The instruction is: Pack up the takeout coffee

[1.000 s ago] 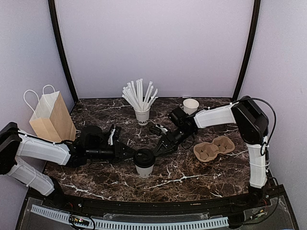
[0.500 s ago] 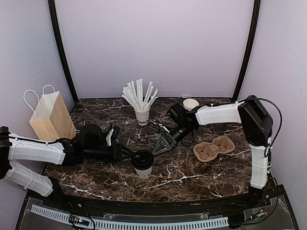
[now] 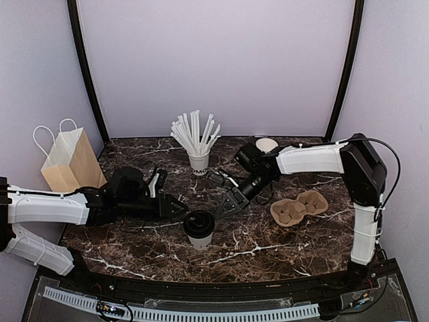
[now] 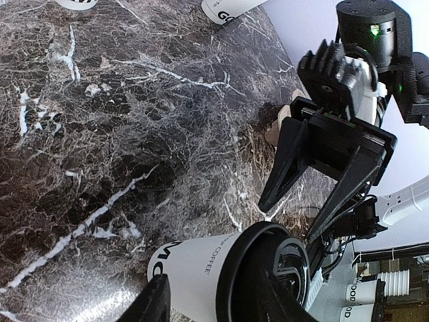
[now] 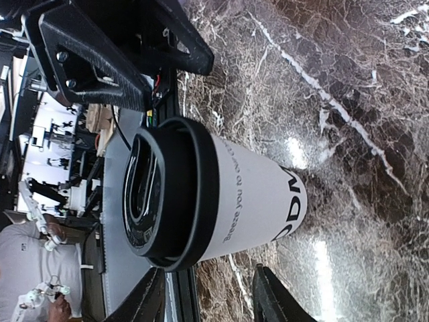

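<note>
Left gripper (image 3: pixel 179 208) beside lidded takeout coffee (image 3: pixel 200 228); straws (image 3: pixel 194 133) fill cup (image 3: pixel 199 163).

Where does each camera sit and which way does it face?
Top external: above and behind the bases, looking down on the marble table; both arms show, with the left end effector and right end effector either side of the takeout coffee.
Left wrist: low on the left arm, facing the coffee and the right end effector beyond; own fingertips along the bottom.
Right wrist: low, picture turned sideways, facing the coffee and the left end effector; own fingertips along the bottom.
Shared: all three show the coffee.
</note>
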Robot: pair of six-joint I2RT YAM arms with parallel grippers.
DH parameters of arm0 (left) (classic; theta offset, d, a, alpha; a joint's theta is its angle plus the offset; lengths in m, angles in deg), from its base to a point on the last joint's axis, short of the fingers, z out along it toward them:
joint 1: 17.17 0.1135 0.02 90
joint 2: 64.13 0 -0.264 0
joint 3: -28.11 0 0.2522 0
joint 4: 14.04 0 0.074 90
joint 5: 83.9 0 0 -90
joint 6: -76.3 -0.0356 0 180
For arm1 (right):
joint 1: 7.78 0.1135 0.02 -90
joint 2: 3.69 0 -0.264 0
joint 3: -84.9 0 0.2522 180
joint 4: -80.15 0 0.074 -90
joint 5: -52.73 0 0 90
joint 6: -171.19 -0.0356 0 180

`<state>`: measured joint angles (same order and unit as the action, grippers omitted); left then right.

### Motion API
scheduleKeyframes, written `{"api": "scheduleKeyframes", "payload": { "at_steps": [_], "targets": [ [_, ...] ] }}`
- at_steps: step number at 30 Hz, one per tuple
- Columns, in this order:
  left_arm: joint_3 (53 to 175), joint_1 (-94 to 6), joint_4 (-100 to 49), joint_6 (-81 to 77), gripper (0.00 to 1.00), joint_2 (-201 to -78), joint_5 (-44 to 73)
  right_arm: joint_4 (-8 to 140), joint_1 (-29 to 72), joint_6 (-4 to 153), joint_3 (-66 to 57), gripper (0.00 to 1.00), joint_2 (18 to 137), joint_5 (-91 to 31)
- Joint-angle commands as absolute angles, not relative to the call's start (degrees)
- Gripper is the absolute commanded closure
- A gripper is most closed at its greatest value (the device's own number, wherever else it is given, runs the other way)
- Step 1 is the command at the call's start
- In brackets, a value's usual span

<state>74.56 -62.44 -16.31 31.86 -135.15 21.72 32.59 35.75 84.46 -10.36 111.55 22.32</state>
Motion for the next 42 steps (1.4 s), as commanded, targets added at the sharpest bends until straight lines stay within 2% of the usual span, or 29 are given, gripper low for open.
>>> {"api": "scheduleKeyframes", "payload": {
  "at_steps": [1, 5, 10, 20, 28, 35, 42],
  "targets": [
    [75.7, -62.7, -19.6, 29.6, 0.50, -132.2, 23.2, 32.0, 37.4, 87.6, -8.6, 0.51, 106.6, 15.8],
    [75.6, -64.1, -23.7, 25.3, 0.44, -129.4, 22.2, 31.4, 37.7, 88.6, -9.4, 0.48, 105.4, 11.9],
    [75.8, -66.9, -27.1, 24.8, 0.43, -128.9, 24.5, 29.8, 37.7, 89.9, -13.0, 0.47, 107.4, 11.6],
    [79.2, -71.5, -30.5, 27.8, 0.40, -134.2, 21.4, 23.1, 38.7, 95.9, -20.7, 0.41, 113.2, 18.1],
    [83.3, -69.2, -32.3, 22.0, 0.40, -137.1, 17.9, 16.6, 39.5, 103.4, -18.9, 0.39, 112.1, 24.4],
    [84.7, -63.5, -32.0, 18.0, 0.40, -139.8, 22.0, 16.3, 41.7, 105.5, -14.0, 0.39, 108.3, 20.8],
    [89.1, -62.8, -31.2, 15.0, 0.41, -144.7, 23.8, 12.9, 41.8, 108.7, -12.9, 0.39, 108.5, 20.0]
  ]
}}
